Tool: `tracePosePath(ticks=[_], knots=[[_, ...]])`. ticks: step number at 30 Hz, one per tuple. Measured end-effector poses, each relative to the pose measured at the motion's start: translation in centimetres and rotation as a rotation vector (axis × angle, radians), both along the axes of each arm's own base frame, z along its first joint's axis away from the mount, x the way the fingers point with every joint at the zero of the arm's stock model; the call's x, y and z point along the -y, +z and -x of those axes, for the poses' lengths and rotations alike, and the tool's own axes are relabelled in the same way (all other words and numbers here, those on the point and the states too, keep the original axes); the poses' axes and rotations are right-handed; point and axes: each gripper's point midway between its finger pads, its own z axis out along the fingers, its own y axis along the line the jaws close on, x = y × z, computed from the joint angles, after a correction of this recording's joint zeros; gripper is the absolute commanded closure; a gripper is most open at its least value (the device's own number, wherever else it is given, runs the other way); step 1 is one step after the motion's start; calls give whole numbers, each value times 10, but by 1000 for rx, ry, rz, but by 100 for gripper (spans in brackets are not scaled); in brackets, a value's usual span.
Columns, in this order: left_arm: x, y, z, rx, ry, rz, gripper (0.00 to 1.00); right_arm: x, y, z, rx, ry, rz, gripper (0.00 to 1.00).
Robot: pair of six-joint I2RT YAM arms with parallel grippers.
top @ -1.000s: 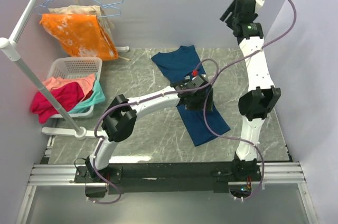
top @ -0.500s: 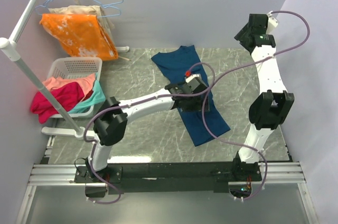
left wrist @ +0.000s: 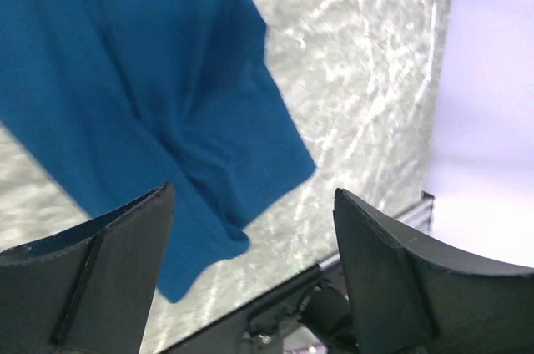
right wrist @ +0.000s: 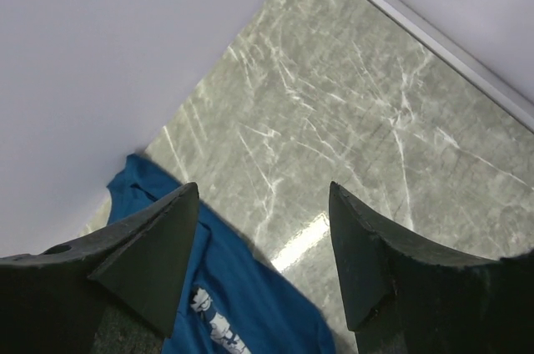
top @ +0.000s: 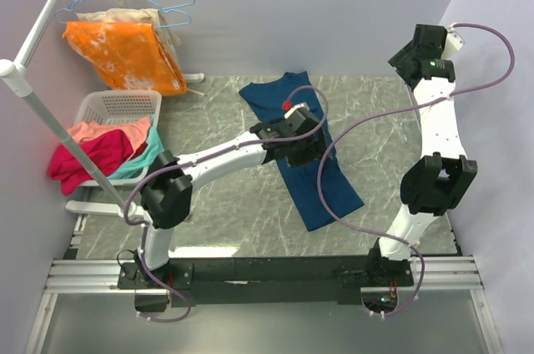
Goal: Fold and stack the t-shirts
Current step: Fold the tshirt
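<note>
A navy blue t-shirt [top: 321, 195] lies spread on the marble table, running from the back centre toward the front right. My left gripper [top: 302, 147] hovers over its middle, open and empty; the left wrist view shows the shirt's lower hem [left wrist: 150, 95] under the open fingers. My right gripper [top: 417, 43] is raised high at the back right, open and empty. The right wrist view shows the shirt's upper part [right wrist: 250, 304] with a pale print [right wrist: 213, 321] far below.
A white basket [top: 117, 112] holds red, pink and teal clothes at the left. An orange garment [top: 125, 53] hangs on a hanger from a white rack [top: 50, 128] at the back left. Bare marble table [top: 392, 133] lies right of the shirt.
My left gripper has risen a little and moved slightly back over the shirt. My right arm has swung further right and down, away from the shirt.
</note>
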Motion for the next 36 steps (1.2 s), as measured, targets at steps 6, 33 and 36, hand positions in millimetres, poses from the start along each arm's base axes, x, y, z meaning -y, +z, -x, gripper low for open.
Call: tracePosePath(ticks=[6, 33, 36], knots=[[30, -9, 17, -89, -31, -5, 16, -6, 13, 2, 22, 29, -12, 30], [22, -101, 80, -409, 72, -156, 17, -24, 40, 32, 78, 100, -49, 30], [23, -113, 85, -429, 70, -179, 17, -26, 40, 31, 78, 108, -55, 30]])
